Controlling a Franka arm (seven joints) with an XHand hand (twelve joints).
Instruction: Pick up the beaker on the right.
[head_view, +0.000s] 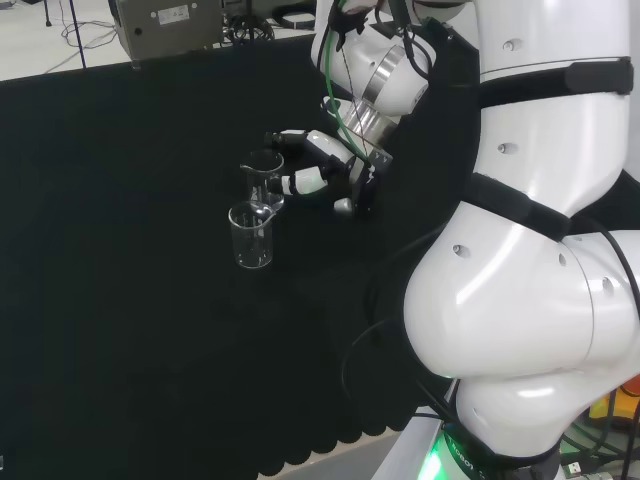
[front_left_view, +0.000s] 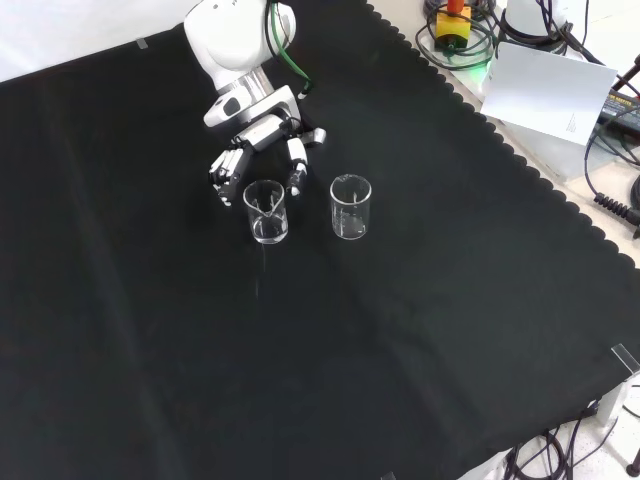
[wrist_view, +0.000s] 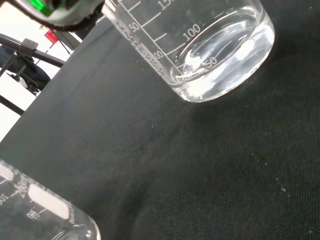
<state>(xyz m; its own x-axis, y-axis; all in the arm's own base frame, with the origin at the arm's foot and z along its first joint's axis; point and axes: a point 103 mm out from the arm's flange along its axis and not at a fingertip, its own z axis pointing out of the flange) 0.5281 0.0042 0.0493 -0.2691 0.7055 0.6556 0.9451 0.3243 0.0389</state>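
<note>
Two clear glass beakers stand upright, mouths up, on the black cloth (front_left_view: 150, 350). The farther beaker (head_view: 263, 178) in the head view sits just before the black-and-white hand (head_view: 325, 170), fingers relaxed, holding nothing; the nearer beaker (head_view: 251, 234) stands beside it.

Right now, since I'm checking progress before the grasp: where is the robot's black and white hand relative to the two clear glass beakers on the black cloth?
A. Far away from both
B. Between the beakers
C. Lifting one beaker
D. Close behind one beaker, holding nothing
D: in the front view the black and white hand sits just behind the left clear glass beaker, fingers not around it; the other beaker stands apart on the black cloth.
</note>
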